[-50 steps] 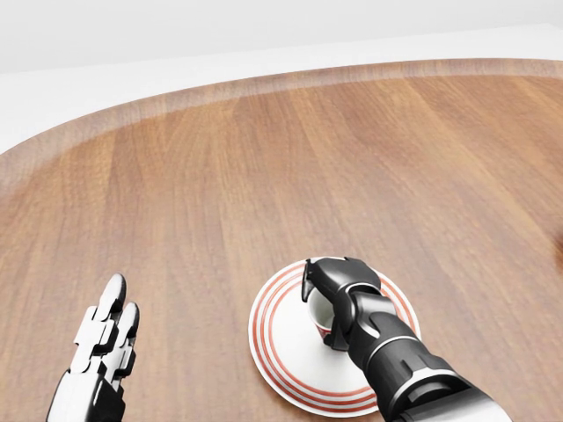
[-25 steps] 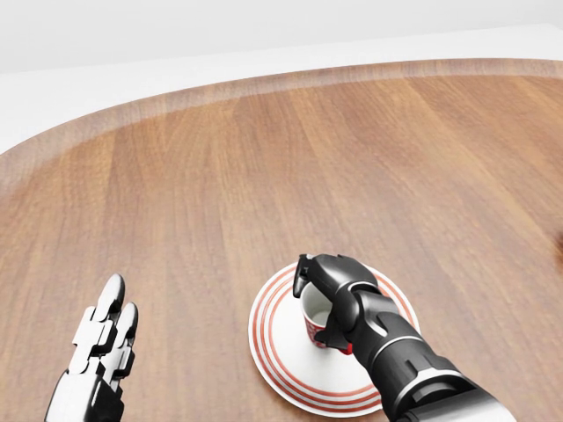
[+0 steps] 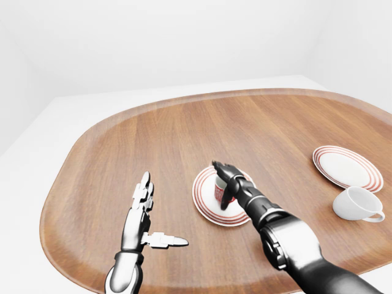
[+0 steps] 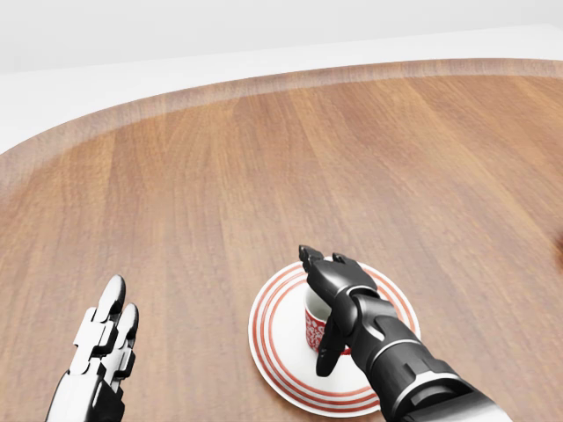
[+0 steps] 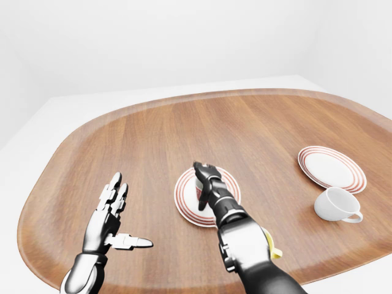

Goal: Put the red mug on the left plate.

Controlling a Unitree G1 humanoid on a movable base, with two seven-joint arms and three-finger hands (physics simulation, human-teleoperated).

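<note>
Desk: I see a rounded wooden desk [image 3: 184,135] with a pale rim, standing in a plain white room.
Left hand: my left hand [image 3: 139,208] hovers over bare wood at the left of the left-eye view, its fingers [image 3: 144,184] stretched flat and wide, thumb out to the side, holding nothing.
Left plate: the left plate [image 4: 273,330], white with red rings, lies near the middle of the desk.
Red mug: the red mug [image 4: 315,327] stands upright on the left plate, its white inside showing.
Right hand: my right hand [image 4: 339,303] is over the mug, fingers spread apart above and beside it, not closed round it.
Change: a second ago those fingers curled round the mug's rim; now they have begun to open but are still at the mug, which sits on the plate. The left hand has not moved.
Right side: a second ringed plate [image 3: 347,166] lies well apart, with a white cup [image 3: 356,204] upright near it.
Count: two plates, one red mug, one white cup, two hands.
</note>
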